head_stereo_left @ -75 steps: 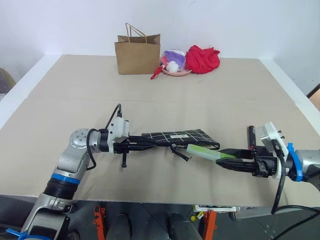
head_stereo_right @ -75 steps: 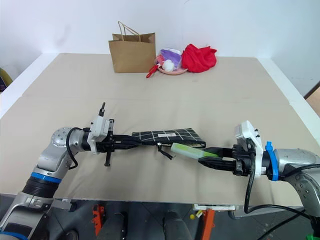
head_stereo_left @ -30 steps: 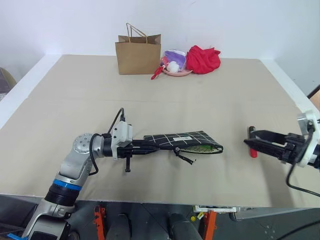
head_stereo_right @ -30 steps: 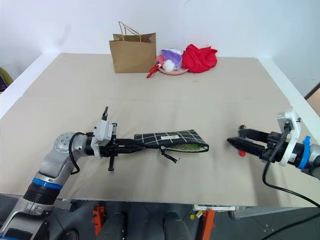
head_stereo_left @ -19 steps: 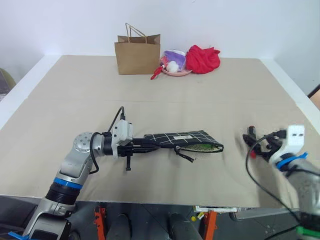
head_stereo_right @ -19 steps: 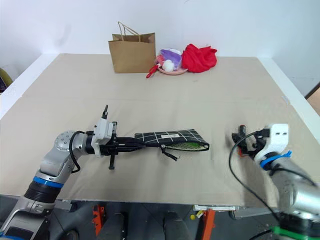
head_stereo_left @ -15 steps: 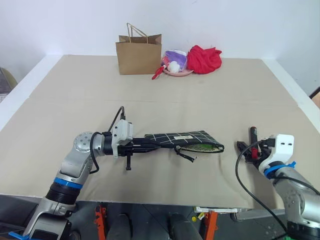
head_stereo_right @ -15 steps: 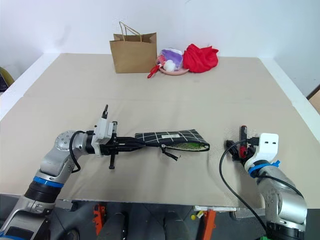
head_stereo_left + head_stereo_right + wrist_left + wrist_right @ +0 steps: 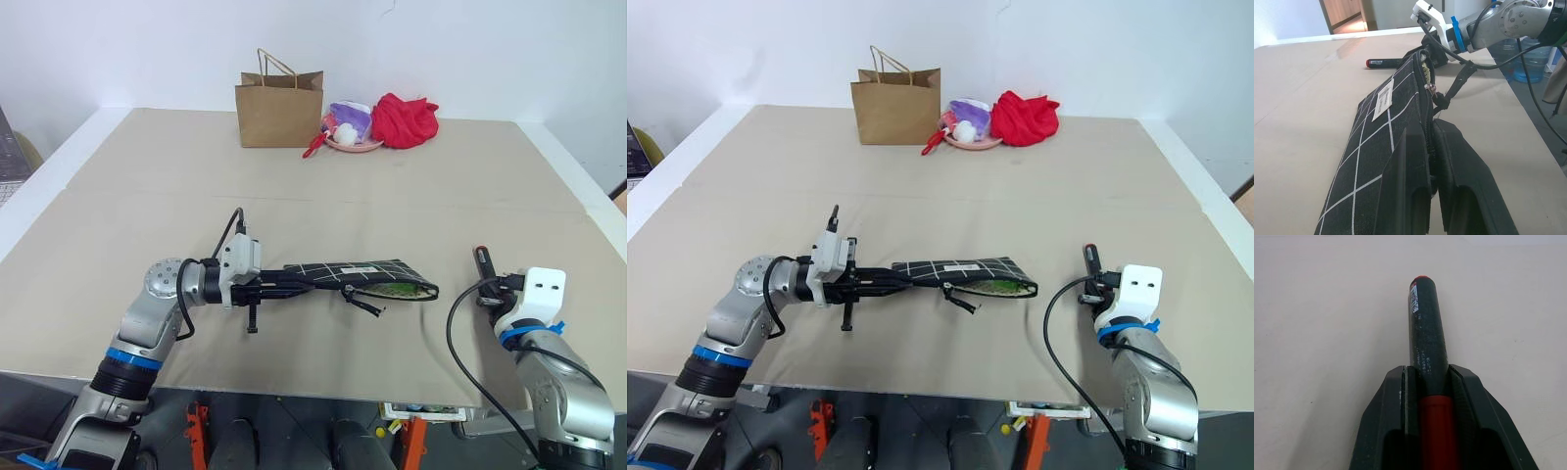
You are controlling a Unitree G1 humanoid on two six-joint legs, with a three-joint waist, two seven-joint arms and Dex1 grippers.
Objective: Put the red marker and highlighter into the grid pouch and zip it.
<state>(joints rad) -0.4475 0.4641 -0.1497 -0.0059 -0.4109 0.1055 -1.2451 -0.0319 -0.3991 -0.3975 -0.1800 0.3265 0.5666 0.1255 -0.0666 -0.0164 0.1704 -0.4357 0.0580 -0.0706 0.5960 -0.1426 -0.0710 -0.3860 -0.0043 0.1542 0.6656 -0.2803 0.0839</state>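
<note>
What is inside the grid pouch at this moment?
Through the open mouth of the grid pouch a strip of lime green shows: the highlighter lies inside. The fabric covers the rest of it and whatever else is within. The red marker is outside, between the right gripper's fingers.

Plain white wall point(image 9: 147, 39) behind, evenly lit, no windows; counter point(image 9: 411, 157) is wide, covered in beige sheet with a seam across the middle, white edge strips down both sides; far end has a brown paper bag point(image 9: 279, 110), pink dish point(image 9: 355, 143) of small items and a red cloth bundle point(image 9: 404, 119); left wrist view shows a wooden door point(image 9: 1344, 9) and a blue water jug point(image 9: 1529, 61) past the counter edge
</note>
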